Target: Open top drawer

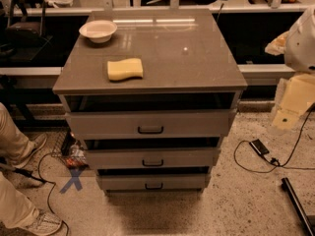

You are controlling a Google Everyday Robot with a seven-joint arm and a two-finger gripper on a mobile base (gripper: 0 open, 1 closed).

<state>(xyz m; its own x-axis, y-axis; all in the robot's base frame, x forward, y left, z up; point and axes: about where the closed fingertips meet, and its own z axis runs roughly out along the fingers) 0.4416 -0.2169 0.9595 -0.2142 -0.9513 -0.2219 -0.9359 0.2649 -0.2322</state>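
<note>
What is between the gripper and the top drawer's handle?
In the camera view, nothing: only the bare front of the top drawer and open air. The gripper hangs right of the cabinet, apart from the drawer.

Right edge: white arm (301, 41), tool (291, 104) below it.

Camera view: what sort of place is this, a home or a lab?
Probably a robot test lab, not a home: a freestanding grey drawer unit, loose cables on speckled floor, a blue tape cross. The gripper hangs at right, apart from the top drawer.
</note>
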